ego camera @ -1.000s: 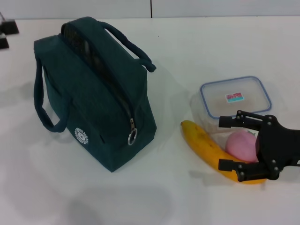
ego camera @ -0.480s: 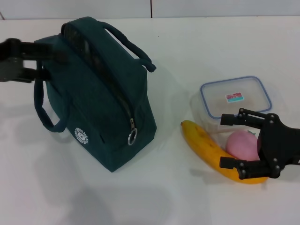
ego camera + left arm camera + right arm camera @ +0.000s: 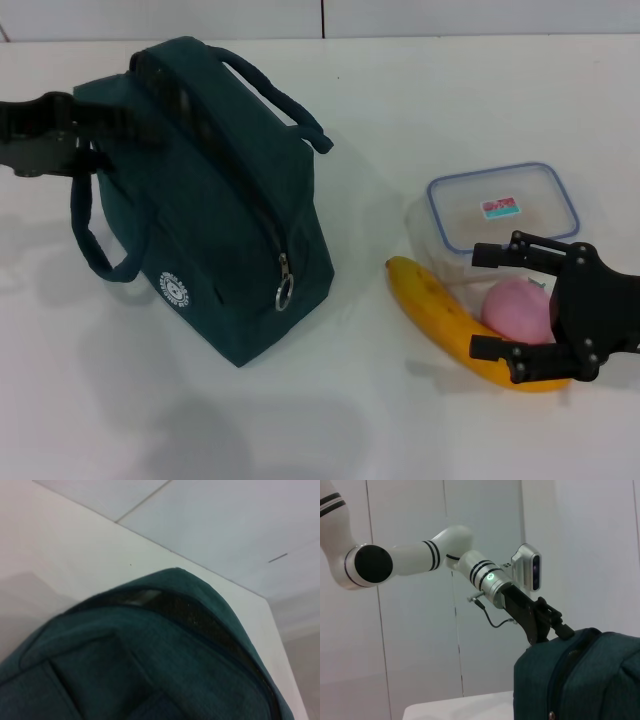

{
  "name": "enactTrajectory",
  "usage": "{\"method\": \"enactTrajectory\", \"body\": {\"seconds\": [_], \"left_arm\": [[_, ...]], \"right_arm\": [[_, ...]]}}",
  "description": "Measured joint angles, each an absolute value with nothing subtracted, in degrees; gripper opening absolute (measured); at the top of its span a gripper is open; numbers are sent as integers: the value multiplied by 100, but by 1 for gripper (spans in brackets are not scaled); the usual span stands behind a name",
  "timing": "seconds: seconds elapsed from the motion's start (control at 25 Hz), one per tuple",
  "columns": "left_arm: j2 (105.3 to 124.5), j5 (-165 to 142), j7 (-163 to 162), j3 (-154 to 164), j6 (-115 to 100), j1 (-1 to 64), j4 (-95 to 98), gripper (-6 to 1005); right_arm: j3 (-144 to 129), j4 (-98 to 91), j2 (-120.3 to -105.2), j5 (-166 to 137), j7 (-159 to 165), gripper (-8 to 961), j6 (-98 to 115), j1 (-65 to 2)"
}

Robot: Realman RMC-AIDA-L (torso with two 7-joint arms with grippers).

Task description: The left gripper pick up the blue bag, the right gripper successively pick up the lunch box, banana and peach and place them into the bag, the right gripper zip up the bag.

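No item is bagged: left end effector (image 3: 75,135) at blue bag (image 3: 215,230), grip indeterminate; right end effector (image 3: 500,302) open, empty, over peach (image 3: 515,310)

A white table (image 3: 420,100) carries everything. On its left half stands the blue bag (image 3: 220,230), upright, its zipper open. On the right lie the lunch box (image 3: 503,205), farthest back, the peach (image 3: 515,310) just in front of it, and the banana (image 3: 445,315), running diagonally beside the peach, nearest.
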State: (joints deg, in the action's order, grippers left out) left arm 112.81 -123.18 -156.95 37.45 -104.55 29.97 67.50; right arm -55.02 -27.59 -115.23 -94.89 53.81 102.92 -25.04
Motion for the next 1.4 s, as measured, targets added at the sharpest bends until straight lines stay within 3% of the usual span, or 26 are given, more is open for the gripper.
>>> {"method": "enactTrajectory", "body": {"seconds": [0.16,0.36,0.48,0.68,1.12,1.4], "left_arm": [[11308,-12299,-15420,3708,-10440,2924,6762,851],[11293,-12363,-15462,3717,-10452,2916,6722,642],[11304,-12362,-15463,3740,-10465,2908,6722,435],[11318,-12348,-15463,3759,-10499,2897,6718,203],[11292,-12326,-15412,3762,-10721,2897,6710,54],[11268,-12311,-15409,3769,-10804,2938,6660,54]], "right_arm": [[-5502,-2752,-11522,-9431,5379,879,10293,-2478],[-5495,-2751,-11522,-9412,5378,878,10309,-2467],[-5493,-2751,-11522,-9411,5378,878,10315,-2467],[-5492,-2748,-11527,-9308,5389,878,10318,-2459],[-4414,-2403,-11523,-8944,6069,876,9904,-2388],[-3435,-1835,-11504,-8502,7722,876,8433,-2399]]}}
